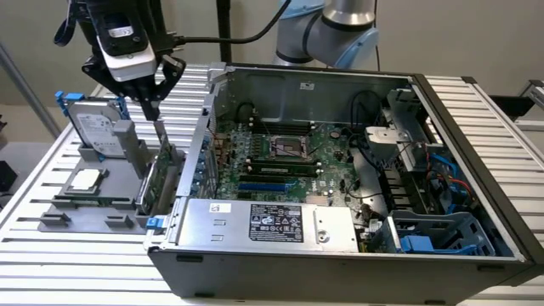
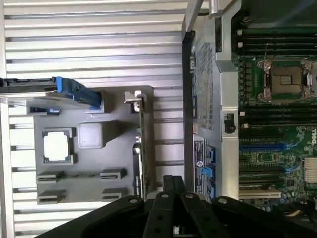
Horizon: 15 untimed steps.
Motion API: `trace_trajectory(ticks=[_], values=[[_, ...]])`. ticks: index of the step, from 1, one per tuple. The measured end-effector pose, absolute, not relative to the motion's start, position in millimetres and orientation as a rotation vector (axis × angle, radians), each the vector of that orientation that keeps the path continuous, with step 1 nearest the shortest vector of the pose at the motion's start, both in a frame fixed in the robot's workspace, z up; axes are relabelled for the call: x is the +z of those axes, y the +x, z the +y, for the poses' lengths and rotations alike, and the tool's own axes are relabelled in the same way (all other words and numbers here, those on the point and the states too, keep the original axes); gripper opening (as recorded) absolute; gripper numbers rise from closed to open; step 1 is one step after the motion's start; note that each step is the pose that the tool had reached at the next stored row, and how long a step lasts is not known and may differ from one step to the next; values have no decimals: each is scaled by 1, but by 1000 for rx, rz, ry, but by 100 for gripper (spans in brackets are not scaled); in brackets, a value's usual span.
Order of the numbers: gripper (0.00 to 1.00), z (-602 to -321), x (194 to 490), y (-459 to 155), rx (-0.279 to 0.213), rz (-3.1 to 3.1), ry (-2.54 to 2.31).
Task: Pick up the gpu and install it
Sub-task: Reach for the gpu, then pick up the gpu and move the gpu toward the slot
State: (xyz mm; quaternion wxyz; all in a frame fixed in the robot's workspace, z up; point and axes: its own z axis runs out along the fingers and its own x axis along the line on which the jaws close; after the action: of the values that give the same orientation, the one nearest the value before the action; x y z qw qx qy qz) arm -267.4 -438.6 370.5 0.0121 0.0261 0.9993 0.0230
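Slatted table (image 1: 51,255), gpu (image 1: 160,182) upright beneath hand (image 1: 151,105)

The arm (image 1: 336,29) holds the gripper (image 1: 153,107) pointing down, fingers (image 2: 169,191) pressed together.

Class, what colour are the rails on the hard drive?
Blue rails on the hard drive; clearest in the exterior view.

Plain beige wall (image 1: 476,32), slatted metal table (image 1: 60,261)
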Motion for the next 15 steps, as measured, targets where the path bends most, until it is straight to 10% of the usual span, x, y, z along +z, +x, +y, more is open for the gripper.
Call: trace_trajectory(ticks=[15], values=[[0,-439,366,-286,71,3116,81]])
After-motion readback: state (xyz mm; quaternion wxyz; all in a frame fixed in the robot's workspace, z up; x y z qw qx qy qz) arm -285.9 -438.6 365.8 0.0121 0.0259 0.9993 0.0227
